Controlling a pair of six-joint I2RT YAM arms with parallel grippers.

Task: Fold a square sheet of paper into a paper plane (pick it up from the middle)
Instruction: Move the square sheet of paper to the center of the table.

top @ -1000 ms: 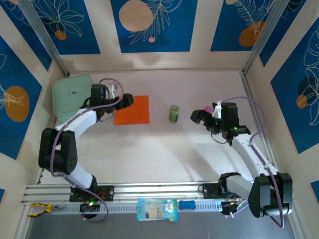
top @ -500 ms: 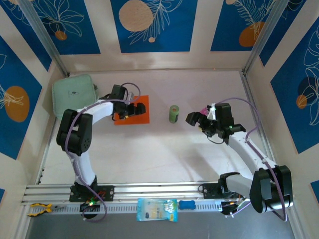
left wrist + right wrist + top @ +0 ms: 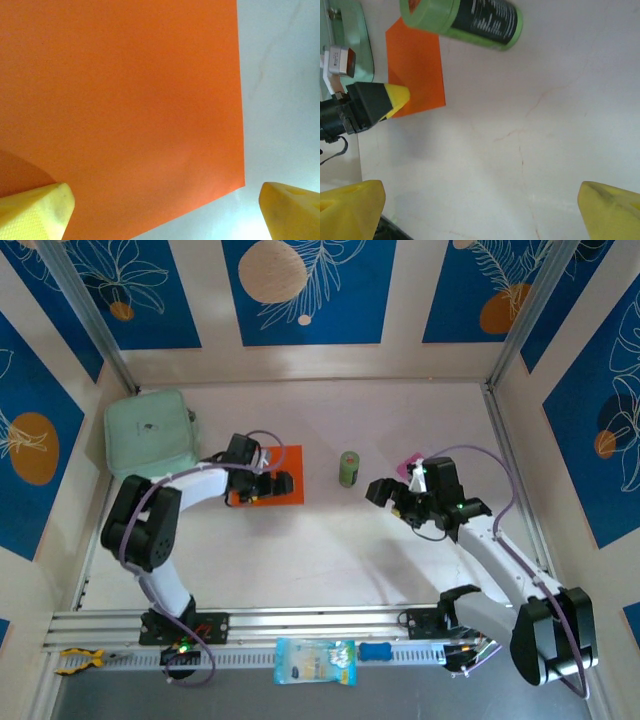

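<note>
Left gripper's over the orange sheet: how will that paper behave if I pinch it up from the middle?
The orange sheet lies flush on the table, no raised edge, so the left gripper may skid before catching it. It looks thin, so lifted mid-sheet it will likely droop either side. Probably very light, apt to shift if nudged.

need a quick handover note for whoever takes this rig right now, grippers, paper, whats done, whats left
Left gripper: open, low over the square sheet of paper, one of its fingers above the sheet and the other past its edge. Nothing is gripped.
Right gripper: open and empty, above bare table to the right of the green can.
Paper: lies flat on the table, left of the can, with no crease visible.
Done: nothing folded yet.
Left: pick the sheet up from the middle, then make every fold of the plane.
</note>
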